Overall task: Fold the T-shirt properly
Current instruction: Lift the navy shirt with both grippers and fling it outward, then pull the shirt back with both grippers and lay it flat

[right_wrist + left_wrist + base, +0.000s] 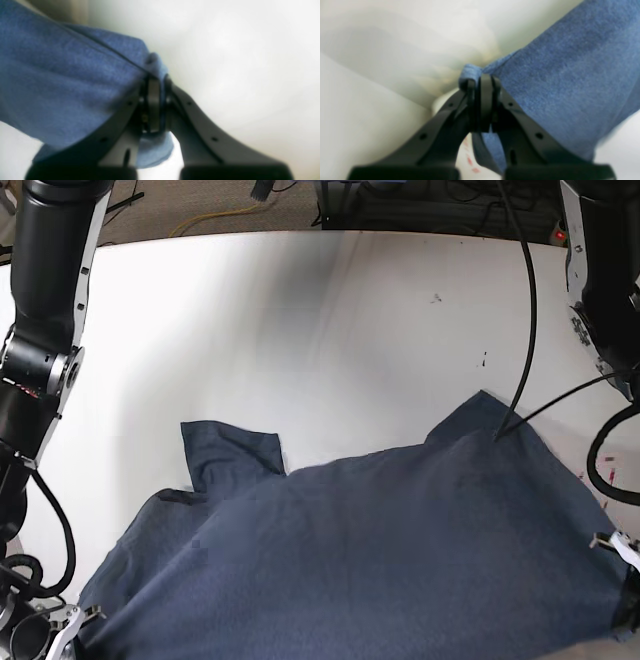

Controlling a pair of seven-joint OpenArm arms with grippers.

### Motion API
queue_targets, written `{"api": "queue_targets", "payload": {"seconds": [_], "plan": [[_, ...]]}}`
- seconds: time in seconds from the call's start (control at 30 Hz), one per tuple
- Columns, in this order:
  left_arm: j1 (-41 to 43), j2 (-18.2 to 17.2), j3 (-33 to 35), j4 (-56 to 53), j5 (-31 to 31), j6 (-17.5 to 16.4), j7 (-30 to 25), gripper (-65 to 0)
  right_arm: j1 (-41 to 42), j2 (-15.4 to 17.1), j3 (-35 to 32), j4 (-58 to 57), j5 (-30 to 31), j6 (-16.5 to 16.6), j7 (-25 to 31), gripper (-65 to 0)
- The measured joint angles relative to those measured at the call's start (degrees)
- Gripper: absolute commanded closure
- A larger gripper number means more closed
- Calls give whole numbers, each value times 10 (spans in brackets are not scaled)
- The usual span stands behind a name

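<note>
The T-shirt (380,550) is dark slate-blue and lies spread over the near half of the white table (300,330), plain side up, with no lettering showing. One sleeve (232,450) lies flat at the left and another corner (480,415) points toward the back right. The near edge is raised at both bottom corners. In the left wrist view my left gripper (482,83) is shut on a bunched edge of the T-shirt (570,75). In the right wrist view my right gripper (155,81) is shut on another fold of the T-shirt (62,82).
The right arm (45,300) rises along the left side of the base view and the left arm (605,270) along the right. A black cable (528,310) hangs down onto the shirt's far right corner. More cables lie beyond the table's far edge.
</note>
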Motion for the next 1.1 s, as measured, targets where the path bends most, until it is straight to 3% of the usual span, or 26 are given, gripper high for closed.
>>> {"api": "queue_targets", "payload": {"seconds": [0.17, 0.43, 0.67, 0.77, 0.97, 1.1], "plan": [[-72, -14, 1, 0, 2, 0, -2, 0, 53, 1, -24, -3, -3, 0, -1, 0], [-109, -35, 28, 2, 5, 0, 13, 0, 74, 4, -27, 7, 2, -1, -28, 0], [-25, -28, 29, 5, 2, 0, 19, 0, -48, 18, 26, 68, -5, -3, -38, 0], [20, -28, 22, 14, -28, 0, 27, 0, -113, 17, 51, 101, -8, -4, -62, 0], [114, -14, -18, 29, -64, 0, 45, 0, -240, 9, 111, 156, -7, -2, -64, 0], [200, -5, -45, 45, -103, 0, 41, 0, -326, -14, 147, 196, -8, -5, -63, 0]]}}
